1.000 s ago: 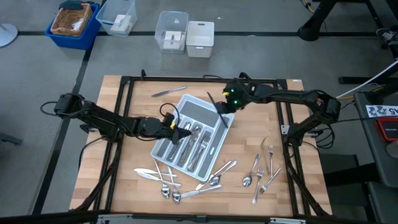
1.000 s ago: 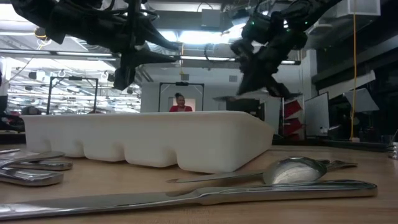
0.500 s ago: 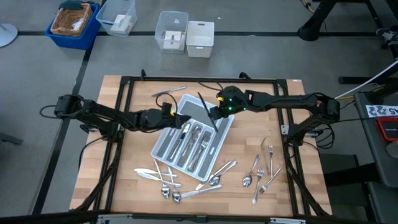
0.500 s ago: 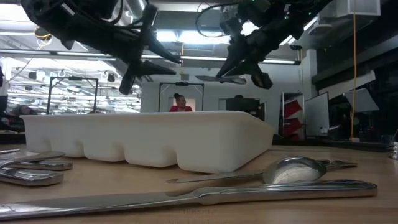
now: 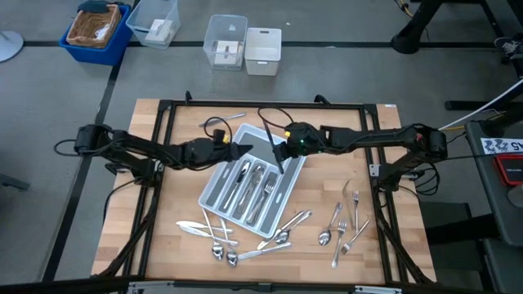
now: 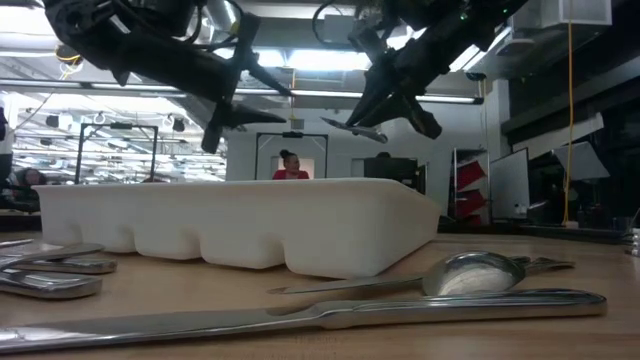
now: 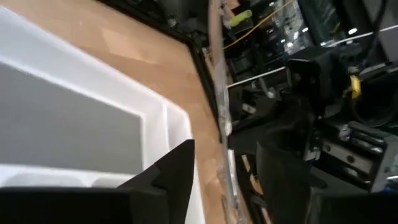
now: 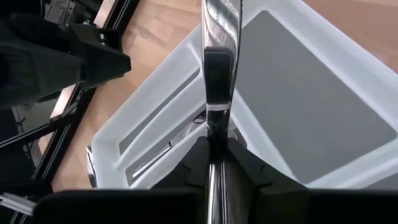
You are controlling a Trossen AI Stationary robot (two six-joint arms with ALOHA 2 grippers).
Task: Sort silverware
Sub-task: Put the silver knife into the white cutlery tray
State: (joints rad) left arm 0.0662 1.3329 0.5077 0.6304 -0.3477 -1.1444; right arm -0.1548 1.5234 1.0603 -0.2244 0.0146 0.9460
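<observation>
One tray (image 5: 288, 175), roughly twenty silverware (image 5: 282, 238) pieces.

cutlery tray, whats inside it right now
The tray holds several forks, spoons and knives in its long slots. Its wide end section looks bare, though the right end effector and its knife cover part of it.

grey floor (image 5: 65, 106) lies around my wooden table (image 5: 392, 245); a blue bin (image 5: 96, 33) and clear bins (image 5: 226, 41) sit beyond it; ceiling lights (image 6: 310, 60) glow overhead.
</observation>
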